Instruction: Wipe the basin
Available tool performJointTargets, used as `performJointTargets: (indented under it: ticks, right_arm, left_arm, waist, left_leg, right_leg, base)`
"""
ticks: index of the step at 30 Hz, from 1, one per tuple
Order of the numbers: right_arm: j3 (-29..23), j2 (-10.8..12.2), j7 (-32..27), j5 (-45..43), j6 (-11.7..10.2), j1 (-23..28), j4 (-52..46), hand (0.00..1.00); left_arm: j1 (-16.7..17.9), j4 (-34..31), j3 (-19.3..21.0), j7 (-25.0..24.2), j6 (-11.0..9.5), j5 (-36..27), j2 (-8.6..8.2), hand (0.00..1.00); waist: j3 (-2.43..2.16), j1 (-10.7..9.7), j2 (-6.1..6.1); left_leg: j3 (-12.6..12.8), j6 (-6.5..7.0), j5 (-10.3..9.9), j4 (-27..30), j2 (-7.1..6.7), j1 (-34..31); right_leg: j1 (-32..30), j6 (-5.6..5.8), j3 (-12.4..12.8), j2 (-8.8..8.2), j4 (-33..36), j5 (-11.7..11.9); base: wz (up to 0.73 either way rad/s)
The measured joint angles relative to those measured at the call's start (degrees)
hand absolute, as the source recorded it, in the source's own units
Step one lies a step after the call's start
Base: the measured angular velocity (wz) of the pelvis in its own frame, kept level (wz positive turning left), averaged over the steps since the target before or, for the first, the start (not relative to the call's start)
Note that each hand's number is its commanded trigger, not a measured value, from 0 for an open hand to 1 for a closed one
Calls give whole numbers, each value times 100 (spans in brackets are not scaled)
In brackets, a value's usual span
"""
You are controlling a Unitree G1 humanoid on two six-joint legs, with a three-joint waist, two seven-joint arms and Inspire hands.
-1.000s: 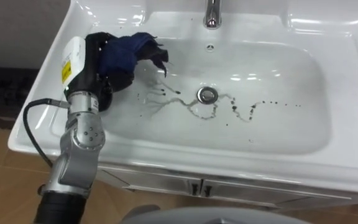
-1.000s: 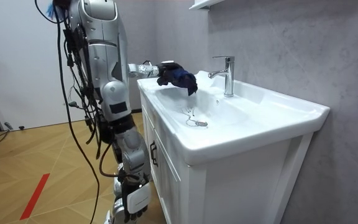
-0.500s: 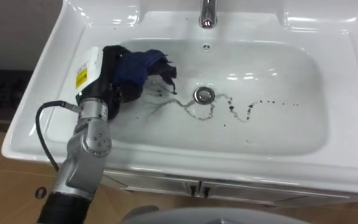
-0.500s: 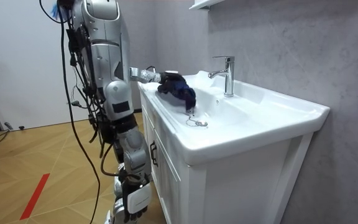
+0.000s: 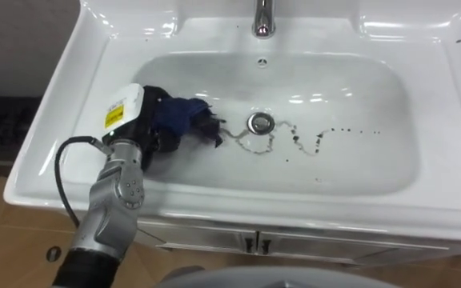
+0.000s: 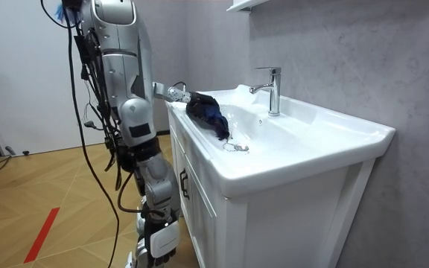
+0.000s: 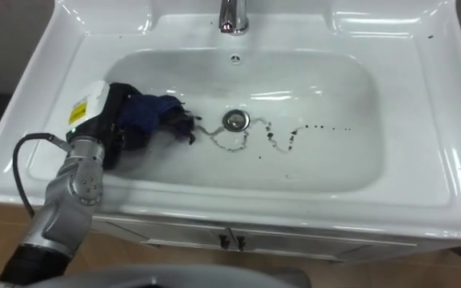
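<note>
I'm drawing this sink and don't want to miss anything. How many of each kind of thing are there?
basin: 1
tap: 1
drain: 1
blue cloth: 1
left hand: 1
Total: 5

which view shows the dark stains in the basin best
The left eye view: from above, the stain trail runs whole from the blue cloth past the drain. The right eye view shows the same; the room view, side-on, catches just a small squiggle.

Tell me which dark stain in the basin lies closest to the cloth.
The squiggly trail just left of the drain, beside the blue cloth; the dots lie far right.
</note>
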Motion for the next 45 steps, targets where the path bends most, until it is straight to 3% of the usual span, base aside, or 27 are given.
performJointTargets:
  ticks: [3,15,25,33,39,42,45]
  right_arm:
    - [35,-9,-47,0,3,10,-9,0]
    - [104,4,-211,111,178,52,-105,0]
    - [23,33,-208,115,306,47,-284,0]
    - [-7,3,-260,120,439,63,-411,0]
    - [-14,-10,-266,109,548,50,-423,0]
    - [-10,0,-179,113,546,59,-386,0]
    - [-7,5,-126,111,550,31,-321,0]
  left_arm:
    - [-1,87,-22,-57,5,16,-11,100]
    - [-40,407,-50,-201,103,347,-49,100]
    - [-453,733,-118,-620,230,353,-59,100]
    - [-727,1030,-307,-780,427,329,-73,100]
    - [-962,1269,-463,-855,548,329,-116,100]
    - [-1271,1574,-534,-1021,550,324,-135,100]
    - [-1465,1796,-556,-1056,555,161,-178,100]
  waist:
    - [31,-28,3]
    - [14,-91,17]
    - [4,-159,-123]
    - [-29,-277,5]
    - [7,-420,87]
    - [14,-444,99]
    - [31,-591,129]
  left_leg:
    - [11,-1,-1,-15,-4,18]
    - [123,-1,2,-112,-11,112]
    - [153,0,1,-100,-14,109]
    - [188,2,1,-54,-4,87]
    - [213,5,-1,-14,17,65]
    - [303,10,-5,10,46,66]
    - [346,24,-15,19,52,51]
  right_leg:
    - [10,-2,-3,-6,-17,-3]
    - [8,-3,133,-16,-87,-5]
    - [15,-2,158,-21,-92,-5]
    - [14,0,202,-19,-73,-5]
    - [-4,1,198,-12,-85,-22]
    - [-6,-1,231,-3,-83,-19]
    - [-15,-1,243,-1,-81,-19]
  base:
    - [0]
    - [-6]
    - [-1]
    - [1]
    - [1]
    - [-3]
    - [0]
